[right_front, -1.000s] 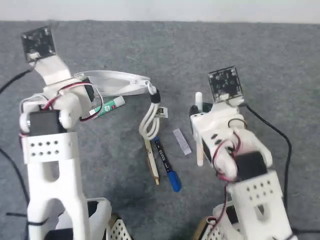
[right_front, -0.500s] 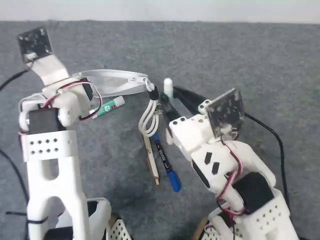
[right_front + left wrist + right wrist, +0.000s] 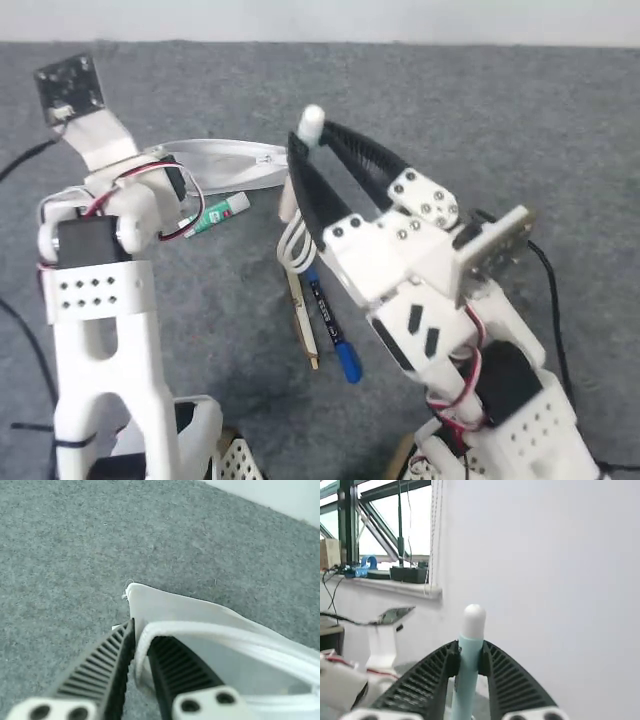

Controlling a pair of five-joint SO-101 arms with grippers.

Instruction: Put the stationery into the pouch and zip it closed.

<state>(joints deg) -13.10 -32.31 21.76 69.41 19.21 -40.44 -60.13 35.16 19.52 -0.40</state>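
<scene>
High view shows the pouch (image 3: 228, 165) held up above the grey bench (image 3: 520, 110), with my left gripper (image 3: 140, 632) pinched on its rim. My right gripper (image 3: 305, 152) clamps a white-capped pen (image 3: 311, 121) cap-up near the pouch's end. A blue pen (image 3: 335, 335) lies nearby.

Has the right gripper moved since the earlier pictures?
Yes. The right gripper, holding a light pen, has swung from beside the blue pen toward the pouch.

On the grey felt table (image 3: 560, 130) lie a blue pen (image 3: 331, 325), a beige pen (image 3: 303, 325) and a tube (image 3: 218, 214).
</scene>
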